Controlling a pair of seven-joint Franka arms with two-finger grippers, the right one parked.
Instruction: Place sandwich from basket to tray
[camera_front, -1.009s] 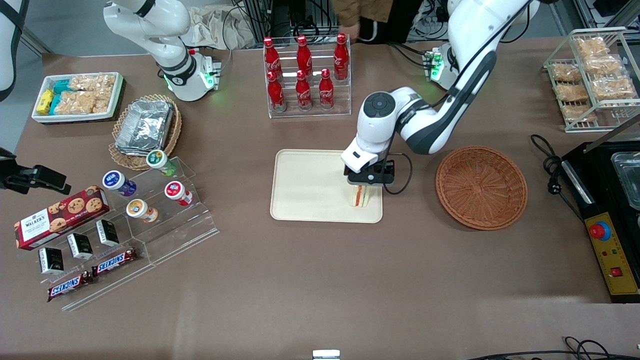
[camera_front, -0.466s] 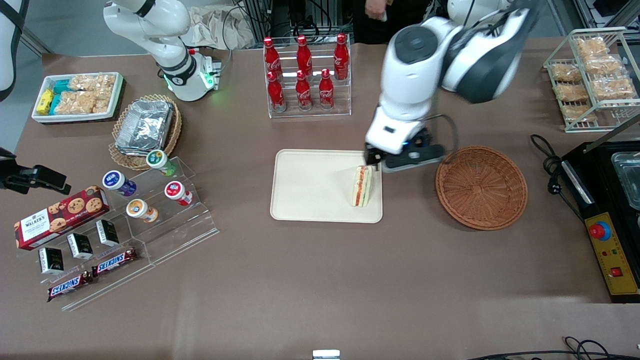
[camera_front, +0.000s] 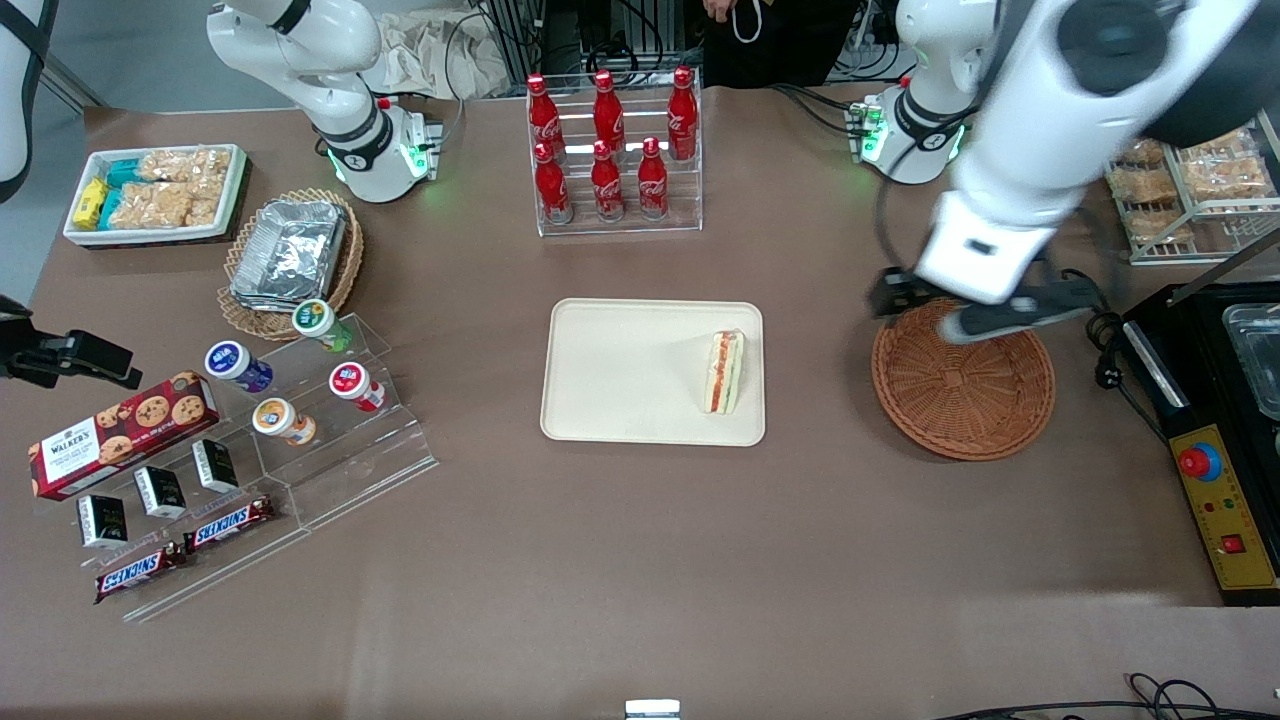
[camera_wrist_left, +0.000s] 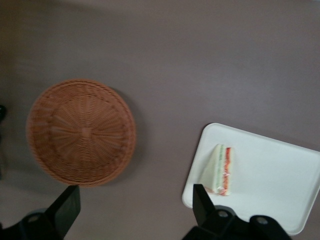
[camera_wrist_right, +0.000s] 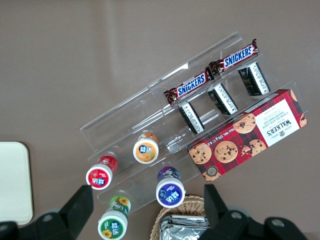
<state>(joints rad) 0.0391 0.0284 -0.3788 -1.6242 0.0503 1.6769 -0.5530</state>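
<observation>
The gripper (camera_wrist_left: 135, 192) now hangs high over the edge of the basket (camera_front: 962, 385) that lies farther from the front camera. Its fingers (camera_wrist_left: 69, 204) are spread wide with nothing between them. A second ago it was above the tray (camera_front: 620, 370), open over the sandwich (camera_front: 725, 372). Half a second ago it had let go and was rising just beside the tray's corner. Since then the arm has swung well away toward its own end of the table. In the front view the arm is smeared, so I judge it is probably in mid-retreat rather than settled.

The sandwich has stayed where it was let go. It lies on the tray, close to the rim on the side toward the basket. It stands on its edge with the orange-red and green filling edge showing, and nothing touches it. The wrist view agrees: the wedge sits inside the rim, well apart from the basket.

The basket is empty, its woven bottom bare.

From how things lie, the task looks done: sandwich out of the basket, resting on the tray, hand released and clear. What remains, if anything, is only for the arm to finish pulling back.
</observation>
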